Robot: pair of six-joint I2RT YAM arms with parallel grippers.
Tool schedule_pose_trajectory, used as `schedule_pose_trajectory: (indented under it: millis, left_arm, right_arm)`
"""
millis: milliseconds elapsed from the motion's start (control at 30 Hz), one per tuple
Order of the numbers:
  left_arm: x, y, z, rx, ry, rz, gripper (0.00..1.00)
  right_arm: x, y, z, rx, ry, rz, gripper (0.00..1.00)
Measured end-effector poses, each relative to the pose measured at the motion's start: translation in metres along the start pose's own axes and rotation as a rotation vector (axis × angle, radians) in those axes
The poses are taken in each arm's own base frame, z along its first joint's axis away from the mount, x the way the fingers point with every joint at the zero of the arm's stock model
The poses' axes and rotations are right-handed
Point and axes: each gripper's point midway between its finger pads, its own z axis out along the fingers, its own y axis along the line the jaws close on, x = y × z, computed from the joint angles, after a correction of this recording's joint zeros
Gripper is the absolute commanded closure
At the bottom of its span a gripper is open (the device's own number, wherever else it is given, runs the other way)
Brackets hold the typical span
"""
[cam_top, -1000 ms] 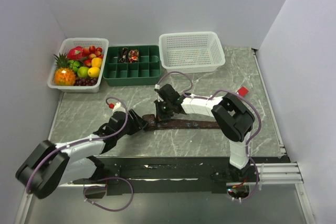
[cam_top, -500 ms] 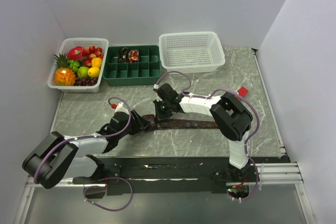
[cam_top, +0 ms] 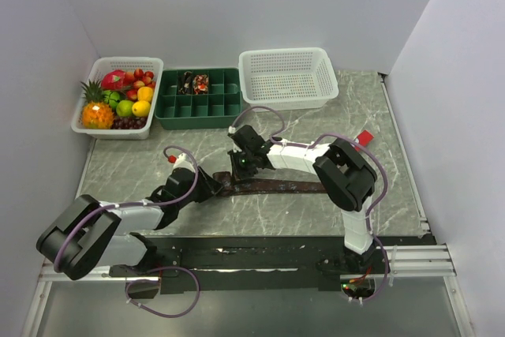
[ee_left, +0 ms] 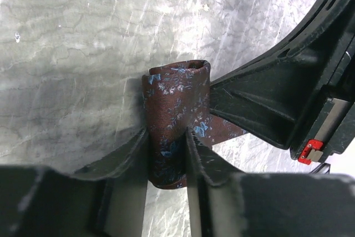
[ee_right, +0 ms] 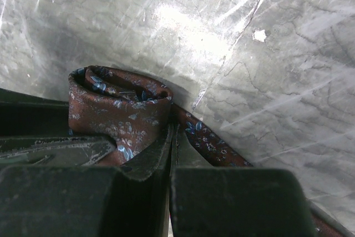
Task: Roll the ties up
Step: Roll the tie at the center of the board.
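Observation:
A dark brown patterned tie (cam_top: 276,187) lies flat across the middle of the table, with its left end rolled up. My left gripper (cam_top: 211,185) is shut on that roll (ee_left: 177,98), one finger on each side (ee_left: 166,137). My right gripper (cam_top: 239,170) sits just behind the roll. Its fingers (ee_right: 171,137) are pressed together, with no fabric seen between them, and they touch the right side of the roll (ee_right: 116,109). The flat strip (ee_right: 213,140) runs off under them to the right. Two rolled ties (cam_top: 194,82) sit in the green tray.
A green compartment tray (cam_top: 213,104) stands at the back centre. A white fruit basket (cam_top: 118,96) is to its left and an empty white mesh basket (cam_top: 288,76) to its right. A small red bar (cam_top: 364,137) lies at the right.
My right gripper has edged slightly left and away along the tie. My left arm has shifted a little while its gripper closed on the rolled end.

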Motion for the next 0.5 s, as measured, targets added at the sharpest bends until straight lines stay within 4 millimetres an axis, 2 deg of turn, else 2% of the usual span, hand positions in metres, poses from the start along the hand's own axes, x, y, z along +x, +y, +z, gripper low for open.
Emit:
schedule_pose_trajectory:
  millis: [33,133,500]
  left_arm:
    - [0.0,0.0,0.0,-0.001,-0.001,0.002,0.83]
    - [-0.002,-0.002,-0.001,-0.002,-0.001,0.014,0.99]
    - [-0.019,-0.012,0.002,-0.092,0.023,0.114,0.99]
  right_arm:
    - [0.0,0.0,0.0,0.003,0.0,-0.003,1.0]
    - [0.0,0.001,0.0,0.008,-0.002,-0.01,1.0]
    - [-0.004,0.0,-0.003,0.057,-0.005,-0.046,1.0]
